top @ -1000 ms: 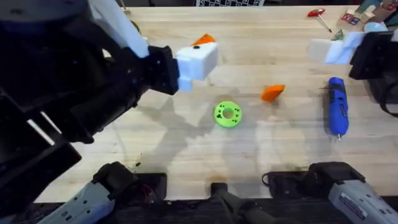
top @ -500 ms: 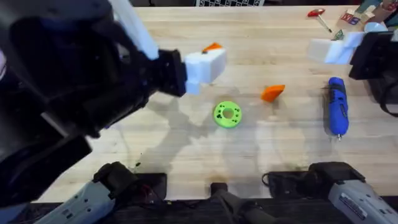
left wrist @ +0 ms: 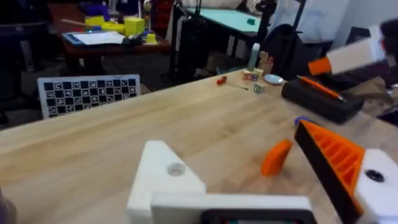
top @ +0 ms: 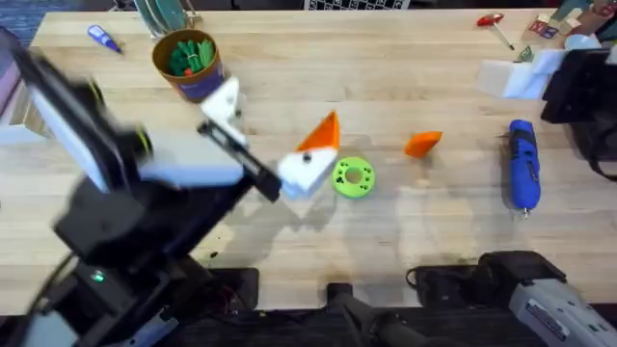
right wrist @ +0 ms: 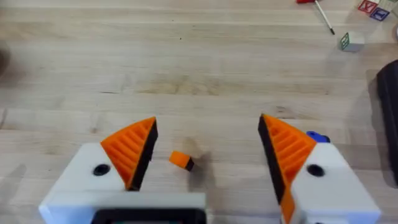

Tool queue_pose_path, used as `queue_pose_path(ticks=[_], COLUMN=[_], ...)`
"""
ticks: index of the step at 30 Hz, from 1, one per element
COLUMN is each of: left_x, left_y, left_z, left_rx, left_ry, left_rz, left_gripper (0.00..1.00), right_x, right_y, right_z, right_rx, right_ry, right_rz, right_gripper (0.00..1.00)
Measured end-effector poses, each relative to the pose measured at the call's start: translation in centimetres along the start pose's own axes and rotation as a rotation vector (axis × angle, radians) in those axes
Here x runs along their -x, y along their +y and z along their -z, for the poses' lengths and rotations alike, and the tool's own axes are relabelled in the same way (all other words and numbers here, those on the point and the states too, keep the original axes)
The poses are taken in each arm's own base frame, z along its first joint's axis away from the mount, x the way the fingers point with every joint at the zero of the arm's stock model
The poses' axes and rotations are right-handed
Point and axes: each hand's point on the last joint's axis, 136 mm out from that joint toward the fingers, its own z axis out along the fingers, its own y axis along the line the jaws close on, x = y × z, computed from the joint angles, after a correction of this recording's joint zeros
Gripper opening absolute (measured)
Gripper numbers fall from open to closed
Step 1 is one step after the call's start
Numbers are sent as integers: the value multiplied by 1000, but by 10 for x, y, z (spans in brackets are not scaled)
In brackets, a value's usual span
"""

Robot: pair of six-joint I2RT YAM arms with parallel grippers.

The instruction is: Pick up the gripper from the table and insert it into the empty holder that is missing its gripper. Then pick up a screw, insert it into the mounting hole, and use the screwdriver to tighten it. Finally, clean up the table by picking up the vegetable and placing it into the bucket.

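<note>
One loose orange gripper (top: 422, 144) lies on the table (top: 405, 231) beside the screwdriver (top: 522, 177). The left gripper (top: 273, 140) spreads wide with one holder (left wrist: 165, 180) bare; the right gripper (right wrist: 205, 152) gapes wide, holding nothing.

Orange ribbed gripper (top: 422, 144), blue screwdriver (top: 522, 164), tan-gold bucket (top: 189, 66) with dark blue band, lime-green disc (top: 352, 177), light wood-grain table (top: 386, 87).
</note>
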Motion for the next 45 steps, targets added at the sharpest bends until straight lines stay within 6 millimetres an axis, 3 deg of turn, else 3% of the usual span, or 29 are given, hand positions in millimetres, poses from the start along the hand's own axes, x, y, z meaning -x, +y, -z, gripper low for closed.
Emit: queue_pose_path(ticks=[5,13,17,22,45], left_x=[-36,-41,-52,-87,-86], left_y=[-4,-2,2,12,15], left_z=[16,27,27,28,30], left_rx=[-47,-65,-71,-63,-68], left_ry=[-27,-105,-58,85,82], left_rz=[-16,-46,-55,-21,-20], left_gripper=[906,909,909,909,909], right_x=[0,0,0,0,0], right_y=[0,0,0,0,0], right_z=[0,0,0,0,0], right_rx=[0,0,0,0,0], right_ry=[0,0,0,0,0], right_rz=[0,0,0,0,0], right_gripper=[990,991,992,992,991])
